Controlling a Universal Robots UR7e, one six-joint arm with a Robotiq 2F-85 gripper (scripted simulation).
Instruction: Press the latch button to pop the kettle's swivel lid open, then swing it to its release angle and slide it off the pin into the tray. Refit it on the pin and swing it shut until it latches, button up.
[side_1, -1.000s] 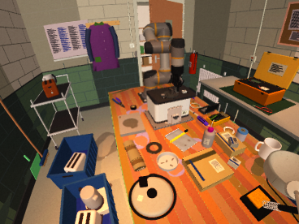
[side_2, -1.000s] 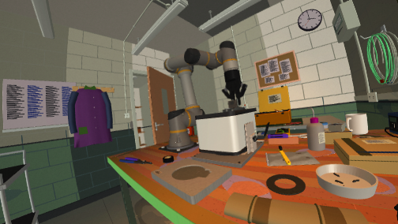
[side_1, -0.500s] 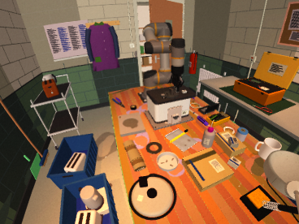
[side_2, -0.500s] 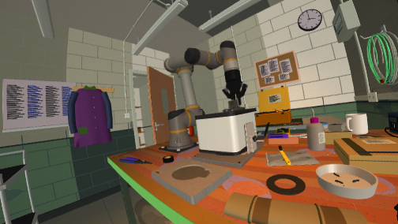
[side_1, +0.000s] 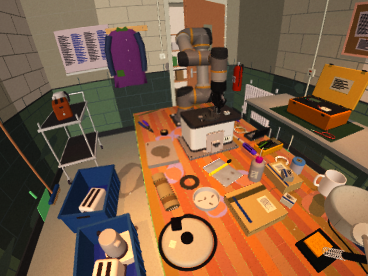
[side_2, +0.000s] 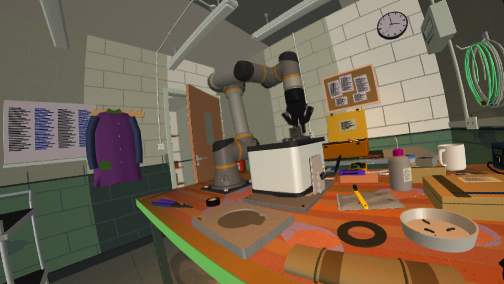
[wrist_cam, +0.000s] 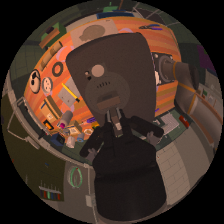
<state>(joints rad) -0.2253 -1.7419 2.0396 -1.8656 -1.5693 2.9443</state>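
The kettle's swivel lid (wrist_cam: 107, 92) lies flat on the dark top of the white kettle body (side_1: 207, 127); its far edge is partly hidden behind my fingers. A raised handle tab (wrist_cam: 107, 102) stands on the lid near my fingertips. A pale round latch button (wrist_cam: 97, 70) sits beside the lid on the top. The grey tray (side_1: 162, 152) with its lid-shaped recess lies on the table left of the kettle, empty. My gripper (wrist_cam: 114, 116) stands upright over the kettle top at its rear right. It is open, just short of the lid's handle tab.
Behind the kettle stands the arm's base (side_2: 227, 167), with a door and wall beyond. In front of the kettle lie a black ring (side_1: 189, 181), a small white dish (side_1: 206, 198), a cardboard roll (side_1: 165, 191), a bottle (side_1: 256, 169) and boxes.
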